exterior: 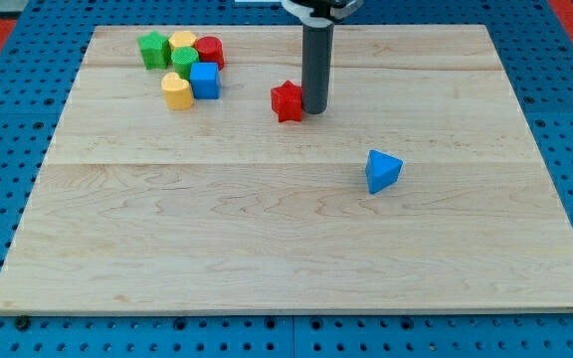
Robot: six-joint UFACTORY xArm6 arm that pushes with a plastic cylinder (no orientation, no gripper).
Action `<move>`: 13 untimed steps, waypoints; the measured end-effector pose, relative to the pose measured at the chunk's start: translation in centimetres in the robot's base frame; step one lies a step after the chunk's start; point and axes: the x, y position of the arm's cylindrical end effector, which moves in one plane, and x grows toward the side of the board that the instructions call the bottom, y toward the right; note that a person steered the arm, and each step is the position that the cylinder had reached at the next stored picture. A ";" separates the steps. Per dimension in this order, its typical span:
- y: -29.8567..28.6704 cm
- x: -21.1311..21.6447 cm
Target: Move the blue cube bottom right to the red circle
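Where blocks cluster, blue cube glossy, beside red circle, no pincer visible.

My tip stands in the upper centre of the frame, touching the right side of a red star block. At upper left, the blue cube sits just below the red circle, among green and yellow blocks. A blue triangular block lies alone, right of centre.

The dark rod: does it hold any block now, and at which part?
Nothing is held. My tip only stands beside the red star block, at its right side; whether they touch cannot be told.
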 end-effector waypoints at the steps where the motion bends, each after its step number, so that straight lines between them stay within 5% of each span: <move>1: 0.1 -4.2; 4: -8.5 -11.9; 7: -16.6 -8.4; 11: -15.0 0.5; 13: -12.5 0.6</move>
